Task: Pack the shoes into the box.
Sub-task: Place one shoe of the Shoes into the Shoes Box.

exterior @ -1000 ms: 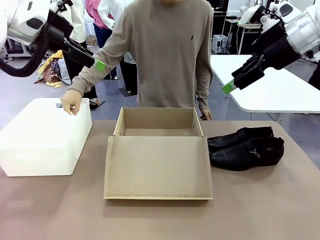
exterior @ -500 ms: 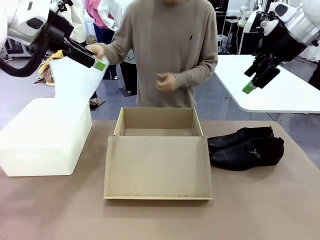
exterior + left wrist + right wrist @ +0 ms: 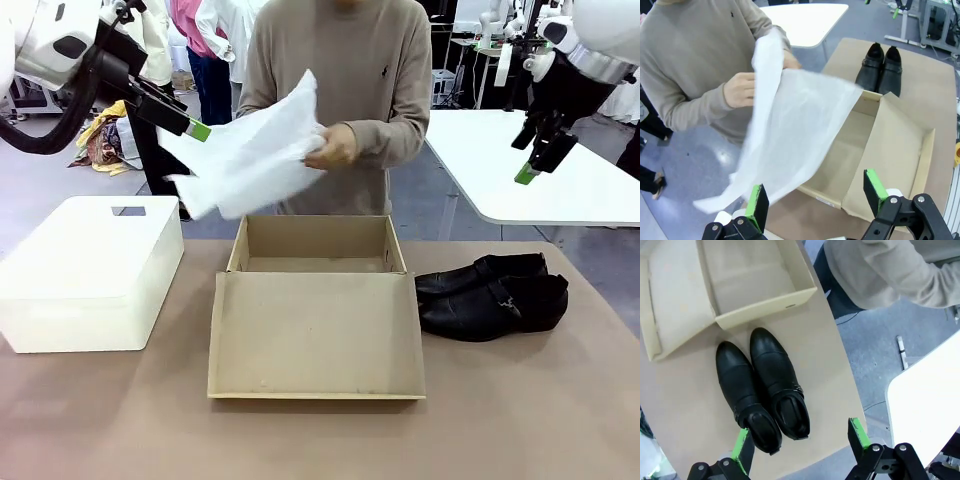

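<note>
The shoes (image 3: 490,295) are a pair of black leather dress shoes with low heels and a strap with a small metal buckle. They lie side by side, touching, on the brown bench (image 3: 520,400), just beside the right wall of the box (image 3: 315,335), toes pointing toward it. The tan cardboard shoebox stands open at mid-bench, its hinged flap lid folded flat toward the robot and its inside bare cardboard. Above its far edge the person holds up a sheet of white tissue paper (image 3: 250,155), one hand (image 3: 333,150) gripping its upper part. A white plastic bin (image 3: 85,270) with a handle slot sits to the left of the box. The left gripper (image 3: 195,128) hangs high over the bin, angled down toward the tissue, fingers spread wide and holding nothing. The right gripper (image 3: 530,170) hangs high above the shoes, pointing down, its fingers also spread wide and empty; in its wrist view the pair (image 3: 762,390) lies below, between the green pads (image 3: 742,442).
</note>
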`<state>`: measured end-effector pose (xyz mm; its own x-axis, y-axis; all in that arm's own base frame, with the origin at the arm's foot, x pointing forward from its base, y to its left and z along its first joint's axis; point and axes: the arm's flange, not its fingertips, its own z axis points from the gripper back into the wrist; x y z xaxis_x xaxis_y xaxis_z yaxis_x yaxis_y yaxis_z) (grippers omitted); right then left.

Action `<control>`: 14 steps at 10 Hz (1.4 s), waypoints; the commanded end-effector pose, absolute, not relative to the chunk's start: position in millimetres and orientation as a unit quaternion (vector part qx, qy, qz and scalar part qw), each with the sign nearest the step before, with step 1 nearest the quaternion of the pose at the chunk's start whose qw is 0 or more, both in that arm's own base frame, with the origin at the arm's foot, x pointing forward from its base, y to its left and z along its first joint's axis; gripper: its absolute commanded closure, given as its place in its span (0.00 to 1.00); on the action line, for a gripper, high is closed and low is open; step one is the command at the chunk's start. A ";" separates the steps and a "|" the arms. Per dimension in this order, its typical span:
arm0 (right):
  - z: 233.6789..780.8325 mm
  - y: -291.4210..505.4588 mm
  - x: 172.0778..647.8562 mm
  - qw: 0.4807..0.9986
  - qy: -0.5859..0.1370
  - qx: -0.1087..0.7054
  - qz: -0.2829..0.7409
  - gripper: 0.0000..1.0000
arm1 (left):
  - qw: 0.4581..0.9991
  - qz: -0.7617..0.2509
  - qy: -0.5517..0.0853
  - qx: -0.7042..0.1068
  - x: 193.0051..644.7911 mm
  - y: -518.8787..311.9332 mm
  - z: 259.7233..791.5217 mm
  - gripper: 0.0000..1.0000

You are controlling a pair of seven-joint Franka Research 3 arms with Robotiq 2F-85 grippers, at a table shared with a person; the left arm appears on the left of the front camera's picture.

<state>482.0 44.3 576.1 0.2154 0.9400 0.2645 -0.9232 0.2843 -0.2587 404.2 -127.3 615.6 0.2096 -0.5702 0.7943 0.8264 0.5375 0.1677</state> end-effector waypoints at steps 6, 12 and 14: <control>570.6 43.8 487.7 0.778 -0.180 -0.024 0.602 0.00 | 0.754 -0.466 -0.435 -0.157 407.8 -123.9 614.2 0.00; 545.1 21.2 512.9 0.759 -0.155 -0.049 0.631 0.00 | 0.754 -0.466 -0.435 -0.157 407.8 -123.9 614.2 0.00; 526.8 6.5 534.0 0.741 -0.126 -0.036 0.659 0.00 | 0.754 -0.466 -0.435 -0.157 407.8 -123.9 614.2 0.00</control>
